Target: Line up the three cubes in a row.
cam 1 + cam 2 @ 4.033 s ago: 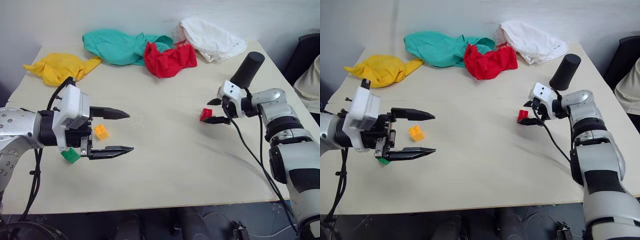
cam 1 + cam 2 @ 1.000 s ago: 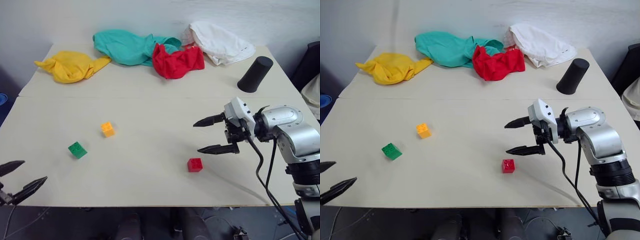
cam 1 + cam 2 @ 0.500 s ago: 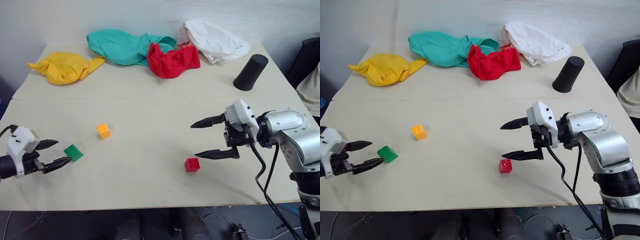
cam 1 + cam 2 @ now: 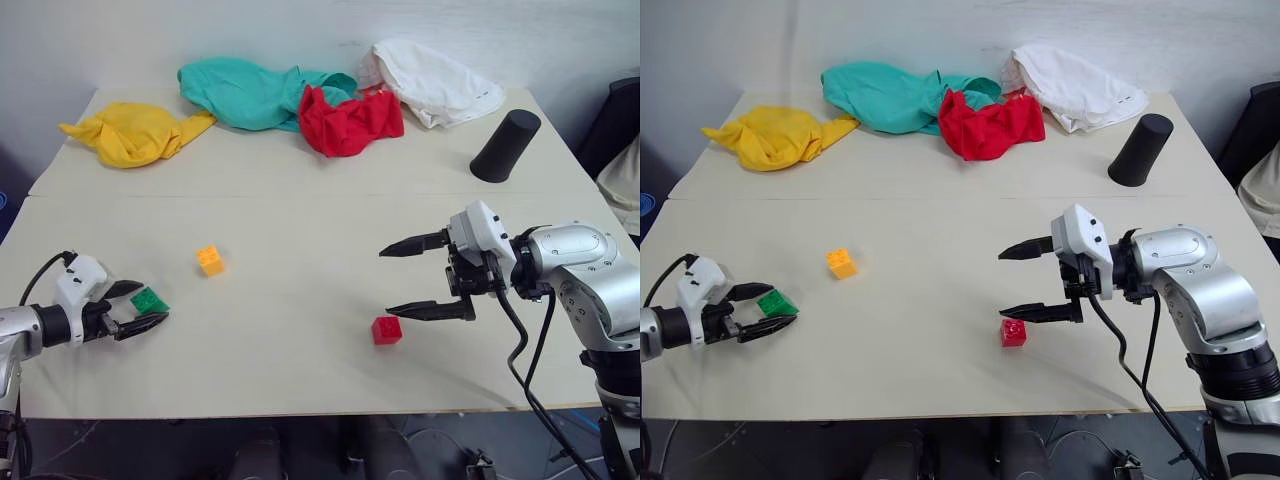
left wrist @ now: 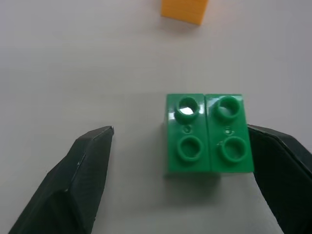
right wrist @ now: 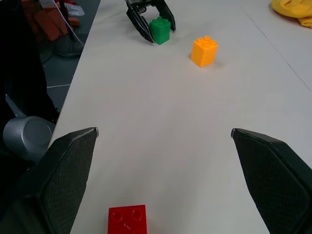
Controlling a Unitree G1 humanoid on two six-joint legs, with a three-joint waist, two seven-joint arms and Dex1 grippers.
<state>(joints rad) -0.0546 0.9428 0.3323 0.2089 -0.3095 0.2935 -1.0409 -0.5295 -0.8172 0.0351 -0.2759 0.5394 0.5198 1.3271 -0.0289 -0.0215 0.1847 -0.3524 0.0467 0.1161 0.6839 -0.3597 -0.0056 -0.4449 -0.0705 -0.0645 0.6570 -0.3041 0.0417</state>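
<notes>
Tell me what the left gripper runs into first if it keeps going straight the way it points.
Most likely the green cube: it already sits between the left gripper's open fingers, one fingertip at its side. Beyond it, further along the table, lies the orange-yellow cube, probably slightly off that line.

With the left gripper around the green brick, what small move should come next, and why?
Probably closing the left gripper the rest of the way. The small green studded plastic brick sits on the table between its black fingers; one looks to touch the brick's side, the other stands clear with bare table between. Nothing is gripped yet.
</notes>
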